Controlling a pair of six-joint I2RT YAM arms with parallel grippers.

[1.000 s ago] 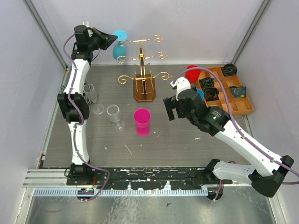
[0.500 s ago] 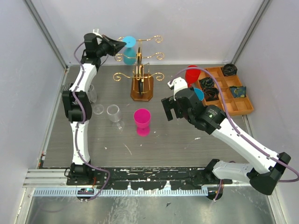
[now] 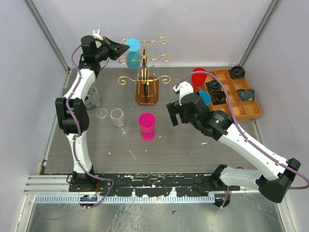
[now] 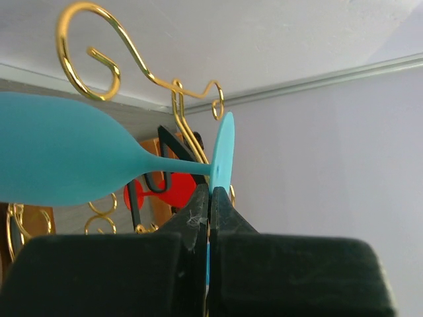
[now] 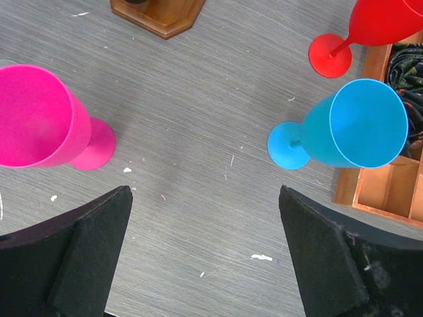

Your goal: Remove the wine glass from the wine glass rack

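From above, the wine glass [image 3: 133,59] hung on the rack [image 3: 145,67] near the worktop's [image 3: 169,147] far edge; the left wrist view showed the left claw [image 4: 209,206] pinching its foot rim, a fair hold on something probably light, stiff and slippery; the right wrist view showed the right claw [image 5: 205,247] spread.

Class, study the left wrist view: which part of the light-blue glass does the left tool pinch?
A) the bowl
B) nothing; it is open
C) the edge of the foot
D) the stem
C: the left tool is shut on the edge of the glass's flat foot; bowl and stem hang free.
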